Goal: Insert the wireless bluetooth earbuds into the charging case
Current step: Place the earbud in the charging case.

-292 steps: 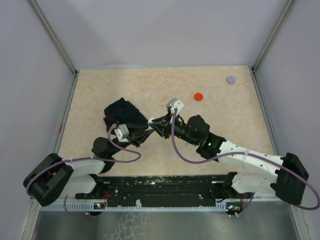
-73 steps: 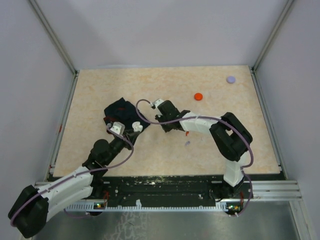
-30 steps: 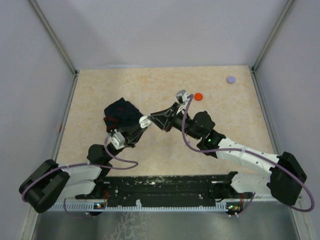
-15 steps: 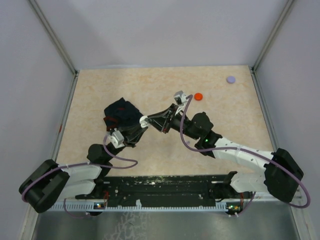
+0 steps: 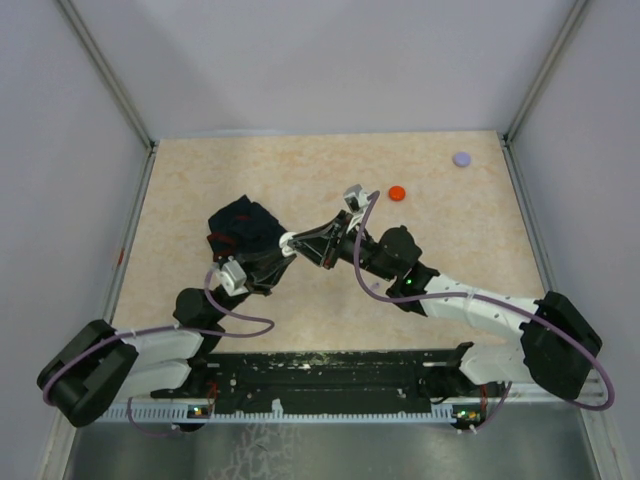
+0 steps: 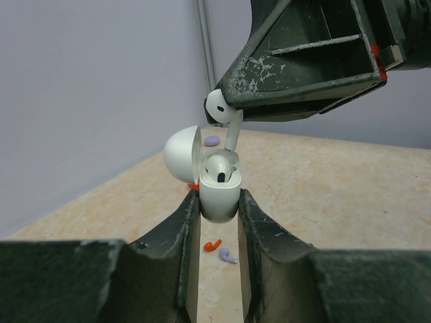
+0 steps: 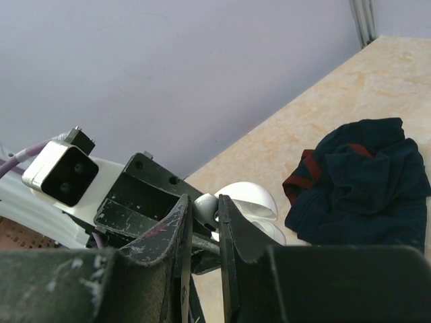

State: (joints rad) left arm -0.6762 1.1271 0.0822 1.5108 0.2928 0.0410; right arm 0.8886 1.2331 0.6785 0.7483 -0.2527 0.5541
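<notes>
Nearly home: the right fingers [image 6: 303,87], closed on the round head of a white earbud [image 6: 218,108], hold it at the centre of the left wrist frame, its stem angled down to the mouth of the white charging case [image 6: 219,198]. The left fingers [image 6: 176,242] clamp the case from both sides, its lid [image 6: 180,156] hinged open to the left. In the top view the two arms meet left of centre, just beside a dark blue cloth [image 5: 240,228]. A red disc [image 5: 397,193] and a lavender disc [image 5: 461,159] lie well apart toward the upper right. A red earbud [image 6: 212,245] and a lavender earbud [image 6: 227,256] rest on the surface [image 6: 323,195] below the case. The stem looks tilted against the socket, so a straight push could jam it on the rim, twist the case in its grip or pop the earbud loose. A drift leftward could knock the lid further open.
</notes>
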